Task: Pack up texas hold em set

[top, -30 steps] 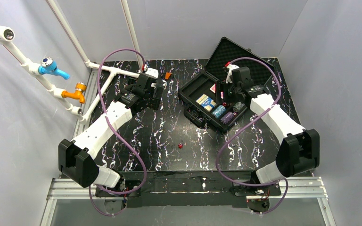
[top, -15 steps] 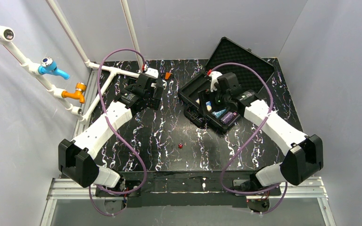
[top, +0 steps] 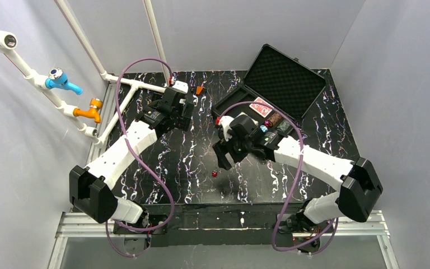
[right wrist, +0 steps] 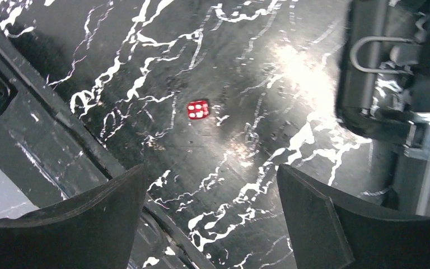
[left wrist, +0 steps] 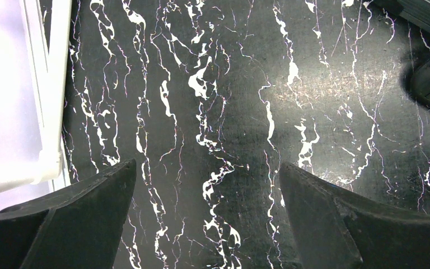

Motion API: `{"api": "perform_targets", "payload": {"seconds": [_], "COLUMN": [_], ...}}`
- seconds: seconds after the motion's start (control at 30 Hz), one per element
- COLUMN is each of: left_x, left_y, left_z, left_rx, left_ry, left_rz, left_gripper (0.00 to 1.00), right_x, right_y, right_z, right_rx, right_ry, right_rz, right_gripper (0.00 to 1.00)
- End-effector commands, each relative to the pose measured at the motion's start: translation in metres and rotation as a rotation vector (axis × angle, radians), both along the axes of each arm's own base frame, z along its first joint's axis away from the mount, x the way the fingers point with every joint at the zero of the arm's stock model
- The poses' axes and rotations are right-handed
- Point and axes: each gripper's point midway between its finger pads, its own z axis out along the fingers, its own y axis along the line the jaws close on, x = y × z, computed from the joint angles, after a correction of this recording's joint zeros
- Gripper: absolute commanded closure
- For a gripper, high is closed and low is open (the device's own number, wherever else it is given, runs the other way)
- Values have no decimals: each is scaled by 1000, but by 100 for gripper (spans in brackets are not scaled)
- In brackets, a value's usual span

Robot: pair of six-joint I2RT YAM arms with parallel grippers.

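Right gripper wide open, small red die just ahead of it.
Its arm stretches low and leftward; only the wrist view shows the die's white pips.

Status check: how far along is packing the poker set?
Done: a red card deck and chip stacks lie in the open case. In hand: the right pincer, open and empty, hangs near the red die on the table; the left pincer is open, holding nothing. Left: pick up that die, drop it in the case, close the lid.
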Motion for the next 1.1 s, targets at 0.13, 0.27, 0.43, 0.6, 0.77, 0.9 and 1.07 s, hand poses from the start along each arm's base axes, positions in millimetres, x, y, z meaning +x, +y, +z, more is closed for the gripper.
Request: {"api": "perform_targets", "payload": {"seconds": [0.13, 0.27, 0.43, 0.6, 0.77, 0.9, 1.07], "left_x": [-3, -3, -3, -3, -3, -3, -3], "left_y": [6, 6, 6, 6, 6, 6, 5], "left_z": [8, 8, 9, 10, 9, 8, 8], "left_rx": [4, 4, 3, 2, 3, 3, 1], "left_ry": [-16, -15, -19, -19, -18, -14, -14], "left_rz": [13, 12, 14, 12, 13, 12, 10], "left_gripper": [1, 1, 0, 1, 1, 1, 1], "right_x": [-24, -27, -28, -25, -24, -20, -17], "right_y": [43, 54, 63, 64, 65, 62, 61], "right_z": [-18, -34, -49, -63, -74, -84, -94], "right_rx": [36, 26, 21, -21, -47, -81, -106], "right_ry": [-71, -86, -101, -109, -102, -112, -119], "right_rz": [173, 196, 199, 198, 205, 190, 179], "right_gripper": [10, 14, 20, 25, 29, 32, 34]}}
